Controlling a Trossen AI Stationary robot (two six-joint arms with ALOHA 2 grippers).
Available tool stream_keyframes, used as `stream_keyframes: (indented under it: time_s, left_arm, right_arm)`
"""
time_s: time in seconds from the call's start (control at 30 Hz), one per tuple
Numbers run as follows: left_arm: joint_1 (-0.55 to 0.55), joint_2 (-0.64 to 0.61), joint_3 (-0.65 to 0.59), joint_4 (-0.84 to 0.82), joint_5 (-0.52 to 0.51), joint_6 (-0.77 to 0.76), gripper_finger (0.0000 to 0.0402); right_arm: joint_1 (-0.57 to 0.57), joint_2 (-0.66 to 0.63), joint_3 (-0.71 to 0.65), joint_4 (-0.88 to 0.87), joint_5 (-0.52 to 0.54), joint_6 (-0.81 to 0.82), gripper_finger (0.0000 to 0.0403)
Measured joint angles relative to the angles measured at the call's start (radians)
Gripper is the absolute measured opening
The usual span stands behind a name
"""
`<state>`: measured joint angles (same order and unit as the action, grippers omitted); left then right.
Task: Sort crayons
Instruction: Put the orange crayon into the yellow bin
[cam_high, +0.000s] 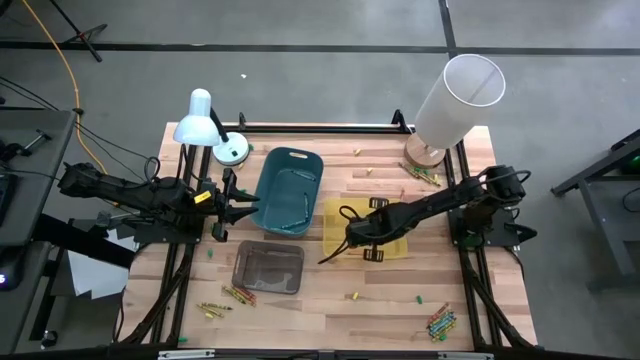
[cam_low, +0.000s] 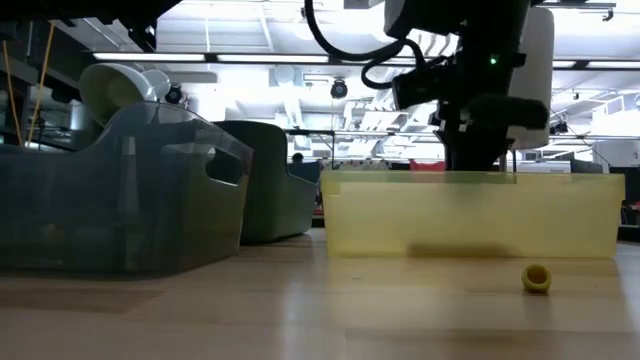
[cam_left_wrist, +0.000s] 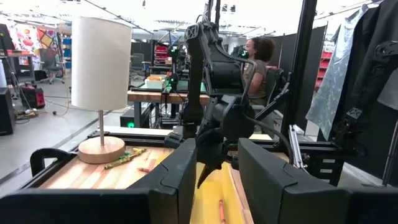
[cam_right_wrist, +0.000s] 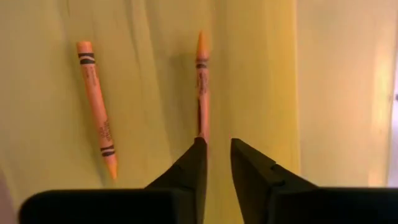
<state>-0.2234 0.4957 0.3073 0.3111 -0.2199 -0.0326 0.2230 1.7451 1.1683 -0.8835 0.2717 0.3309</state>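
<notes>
right gripper (cam_high: 350, 237): moving over the yellow bin (cam_high: 398, 208) mid-counter, pointing down into it; jaws slightly apart, nothing between them, tips just beside the lower end of an orange crayon (cam_right_wrist: 201, 81)

orange crayon: flat on the yellow bin floor, lengthwise in line with the jaws, pointed tip away from them

second orange crayon (cam_right_wrist: 97, 106): also on the bin floor, off to one side, a bit tilted, clear of the first one

left gripper (cam_high: 222, 208): sitting at the left side of the counter by the teal bin (cam_high: 288, 189); jaws open a little, holding nothing, aimed across at the right arm

loose crayons: small bunch (cam_high: 238, 296) near the front left next to the grey bin (cam_high: 268, 268), another bunch (cam_high: 441, 322) at the front right corner, a few (cam_high: 424, 174) by the base of the lamp (cam_high: 455, 100), odd singles scattered across the wood

counter (cam_high: 330, 310): wooden slats; teal bin at the back, grey bin in front of it, yellow bin to the right of both

white desk lamp (cam_high: 200, 120): back left corner

low view: small yellow bit (cam_low: 536, 279) lying on the wood just in front of the yellow bin

person (cam_left_wrist: 256, 57): seated in the room beyond the counter
</notes>
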Motion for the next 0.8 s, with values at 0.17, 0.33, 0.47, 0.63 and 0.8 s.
stream_keyframes:
  time_s: [0.17, 0.33, 0.47, 0.63, 0.8]
  left_arm:
    - [0.0, 0.0, 0.0, 0.0, 0.0, 0.0, 0.0106]
    - [0.0, 0.0, 0.0, -0.008, 0.0, 0.0, 0.0106]
    - [0.0, 0.0, 0.0, -0.036, 0.0, -0.008, 0.0106]
    - [0.0, 0.0, 0.0, -0.034, 0.0, -0.017, 0.0106]
    - [0.0, 0.003, 0.0, 0.005, 0.0, -0.008, 0.0106]
  right_arm:
    - [0.007, 0.0, 0.06, -0.07, 0.004, 0.007, 0.0125]
    - [0.036, -0.024, 0.109, -0.091, 0.054, 0.005, 0.0165]
    - [0.096, -0.101, 0.066, -0.016, 0.197, 0.027, 0.0172]
    - [0.164, -0.22, -0.018, 0.143, 0.393, 0.081, 0.0169]
    - [0.178, -0.265, -0.137, 0.648, 0.529, -0.141, 0.0167]
